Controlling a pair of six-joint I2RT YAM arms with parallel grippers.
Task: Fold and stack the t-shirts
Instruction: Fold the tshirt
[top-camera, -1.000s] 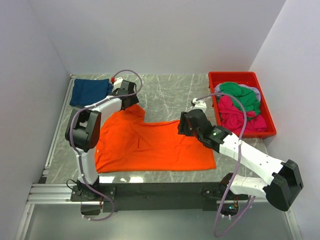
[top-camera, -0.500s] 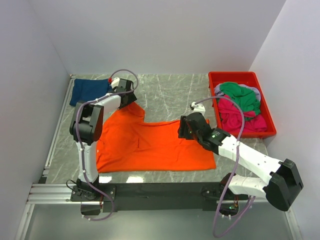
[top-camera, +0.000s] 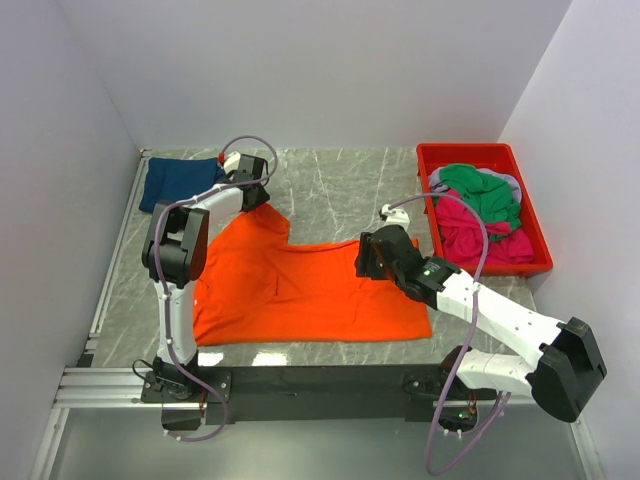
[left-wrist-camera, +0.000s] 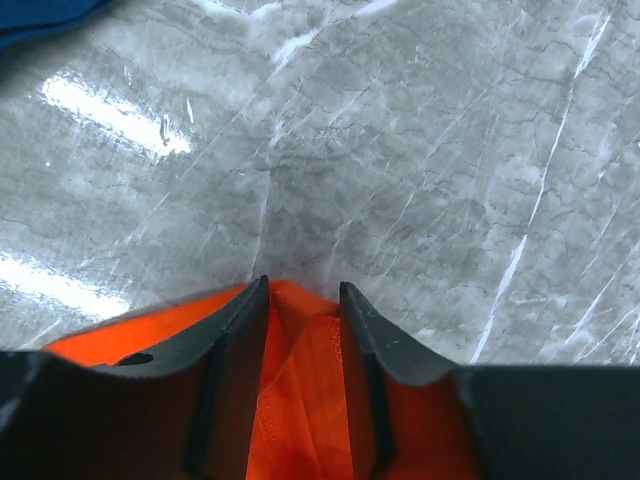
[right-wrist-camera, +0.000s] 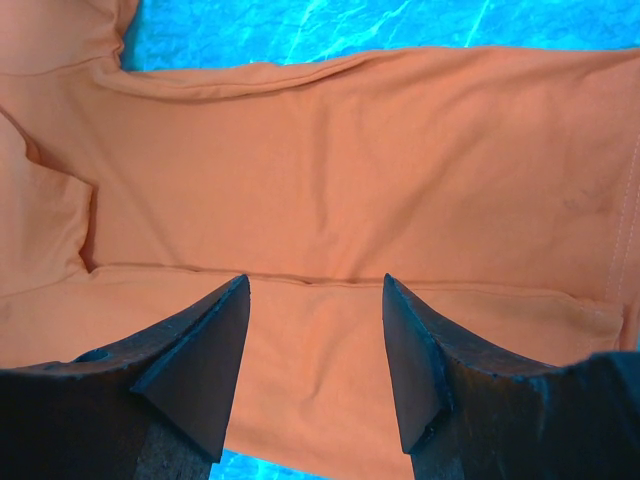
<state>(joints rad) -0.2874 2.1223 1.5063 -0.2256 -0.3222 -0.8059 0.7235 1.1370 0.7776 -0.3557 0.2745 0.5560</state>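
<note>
Two arms reach over the marbled desk (top-camera: 340, 190) in the top view. The orange shirt (top-camera: 300, 290) lies spread flat across the near middle, one sleeve pointing toward the far left. My left pincer (top-camera: 262, 200) sits at that sleeve's tip. My right pincer (top-camera: 368, 255) hangs over the shirt's right part, near its far edge. A folded navy shirt (top-camera: 178, 180) rests in the far left corner. The red bin (top-camera: 465, 150) at the far right holds a green shirt (top-camera: 490, 190) and a pink shirt (top-camera: 470, 235) in a heap.

From my left wrist, the left pincer (left-wrist-camera: 302, 288) has its jaws drawn close, a ridge of the orange shirt (left-wrist-camera: 300, 400) lying between them, not yet pinched, at the cloth's edge. Bare desk (left-wrist-camera: 400, 150) lies beyond, with the navy shirt (left-wrist-camera: 40, 12) just showing top left.

From my right wrist, the right pincer (right-wrist-camera: 315, 283) stands wide apart and holds nothing. The orange shirt (right-wrist-camera: 350, 170) lies flat under it, a long crease running between the tips.
</note>
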